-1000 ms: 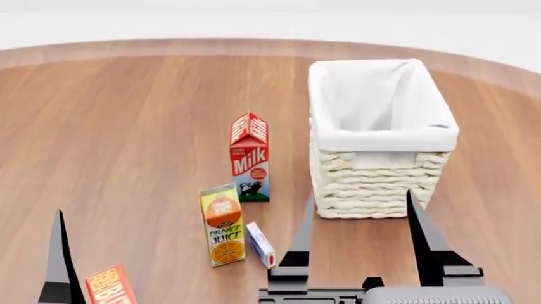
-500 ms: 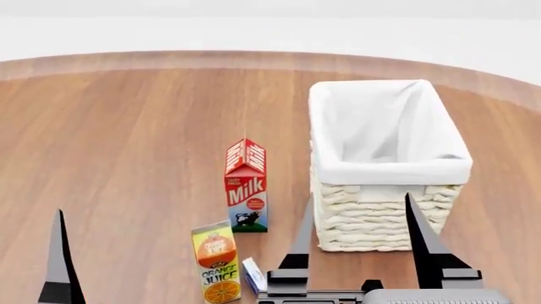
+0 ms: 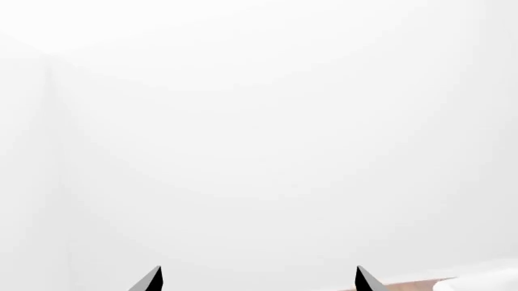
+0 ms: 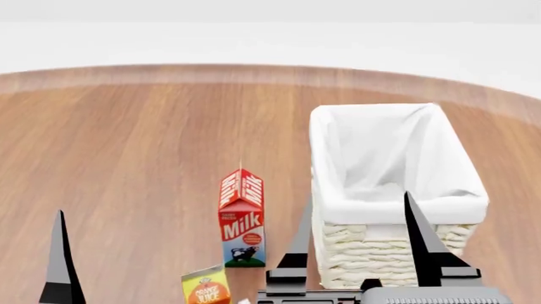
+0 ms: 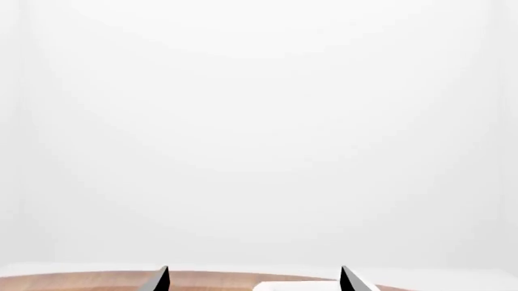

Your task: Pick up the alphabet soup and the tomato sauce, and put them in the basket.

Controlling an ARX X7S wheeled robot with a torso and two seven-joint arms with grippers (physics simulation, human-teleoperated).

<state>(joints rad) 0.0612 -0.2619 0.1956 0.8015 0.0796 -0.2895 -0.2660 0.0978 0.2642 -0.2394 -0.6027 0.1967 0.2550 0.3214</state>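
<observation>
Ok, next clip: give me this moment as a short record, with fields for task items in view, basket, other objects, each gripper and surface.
cans: neither the soup nor the sauce can shows in any view
basket: upright on the table, nothing visible inside its white lining
milk carton: upright, left of the basket, apart from it
orange juice carton: cut off by the head view's bottom edge
left gripper: open, holds nothing
right gripper: open, holds nothing
table: wooden

Broad bare wood across the table [image 4: 127, 139], far side and left: open passage there. Near centre, upright milk carton [image 4: 242, 218], just left of the basket [image 4: 393, 253], only a narrow gap between them. Orange juice carton [image 4: 206, 290] close in front of the milk at the near edge. Basket mouth open from above. Tall basket walls blocking any low approach on the right.
</observation>
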